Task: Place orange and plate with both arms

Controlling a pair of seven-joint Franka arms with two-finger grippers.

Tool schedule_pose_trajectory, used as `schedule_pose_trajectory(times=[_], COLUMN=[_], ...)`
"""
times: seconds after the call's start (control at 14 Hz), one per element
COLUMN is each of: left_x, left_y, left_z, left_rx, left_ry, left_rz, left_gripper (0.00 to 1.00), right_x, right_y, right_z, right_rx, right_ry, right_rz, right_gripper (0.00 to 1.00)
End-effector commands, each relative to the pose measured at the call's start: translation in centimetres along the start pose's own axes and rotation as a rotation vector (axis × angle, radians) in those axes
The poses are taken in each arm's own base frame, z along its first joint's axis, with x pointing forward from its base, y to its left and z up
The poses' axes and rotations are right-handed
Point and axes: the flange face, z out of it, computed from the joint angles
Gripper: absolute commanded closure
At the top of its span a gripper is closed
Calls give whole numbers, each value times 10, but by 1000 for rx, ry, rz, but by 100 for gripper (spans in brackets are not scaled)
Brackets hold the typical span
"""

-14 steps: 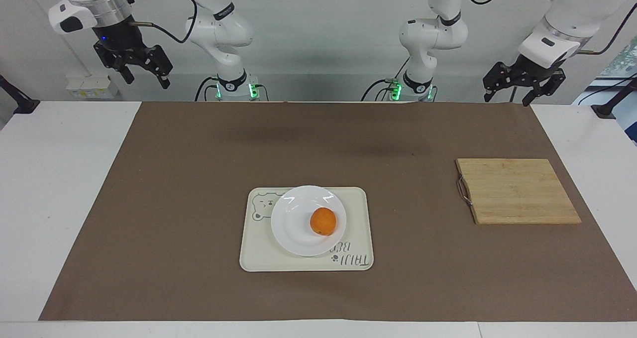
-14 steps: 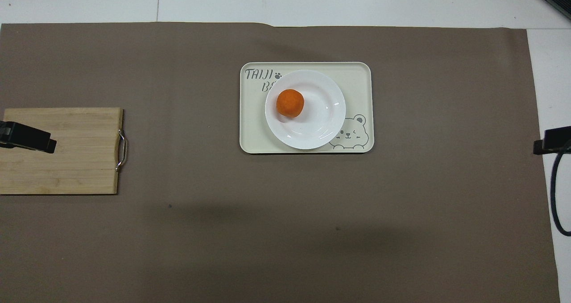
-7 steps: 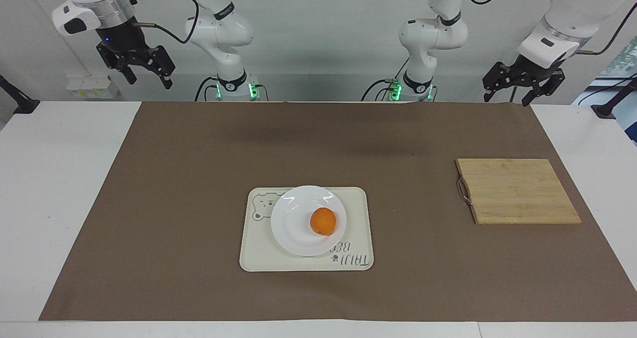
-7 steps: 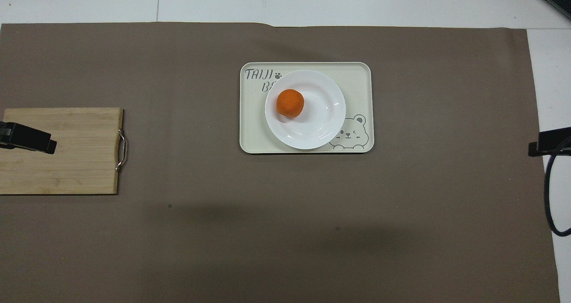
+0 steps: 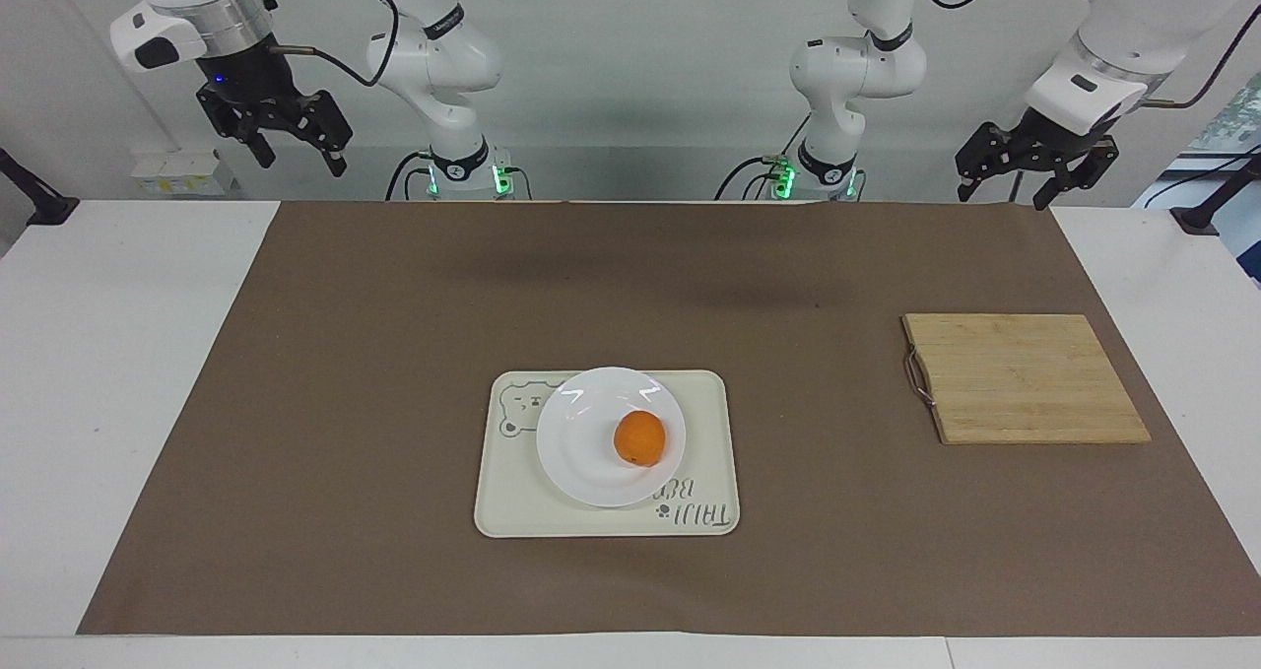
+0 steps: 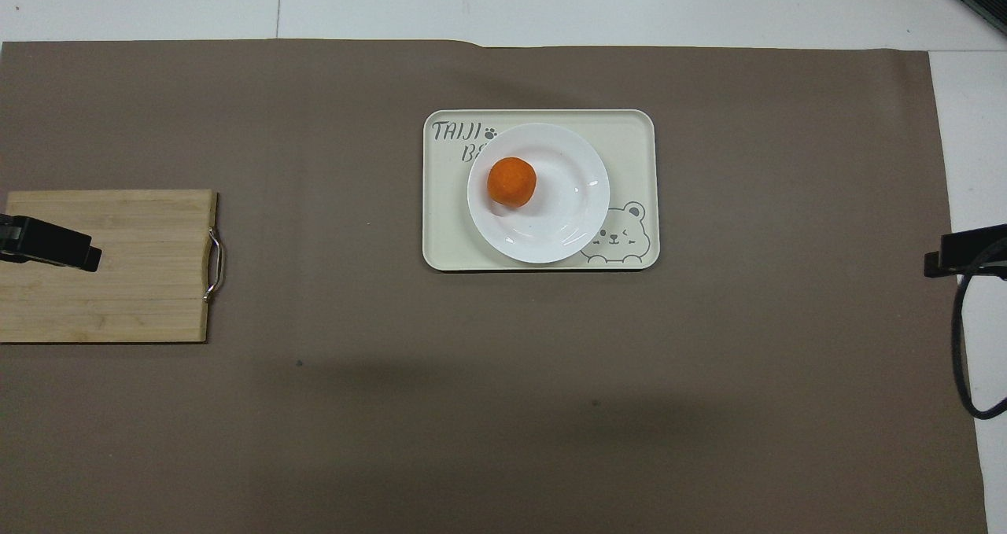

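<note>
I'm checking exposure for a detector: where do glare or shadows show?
Facing view: bright glints on the glossy white round plate near its rim; soft dark shadows on the brown table mat nearer the robots. Overhead view: faint shadows on the mat.

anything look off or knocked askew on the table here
Nothing stands out. The small bright-orange fruit sits on the glossy white round plate, which rests flat on the cream bear-print tray. The bamboo cutting board lies flat, undamaged.

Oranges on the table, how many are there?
1. The small round bright-orange fruit sits in the round glossy white plate, which rests on the cream rectangular bear tray. Nothing looks able to hide another.
</note>
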Motion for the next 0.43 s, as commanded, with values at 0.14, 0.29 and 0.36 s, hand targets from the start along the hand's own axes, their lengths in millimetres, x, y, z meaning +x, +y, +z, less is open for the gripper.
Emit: schedule_pose_trajectory(times=[0.14, 0.29, 0.36], left_x=[-6, -6, -6], left_y=[2, 2, 2], left_z=[-2, -1, -1], left_rx=[16, 16, 17], left_ry=[8, 5, 4], left_rz=[15, 15, 17], left_gripper=[0, 0, 0], right_x=[-1, -2, -2], right_y=[4, 2, -1], right_z=[2, 3, 3], right_rx=[-20, -19, -19], right_ry=[3, 7, 8], right_rz=[-17, 3, 9], right_gripper=[0, 0, 0])
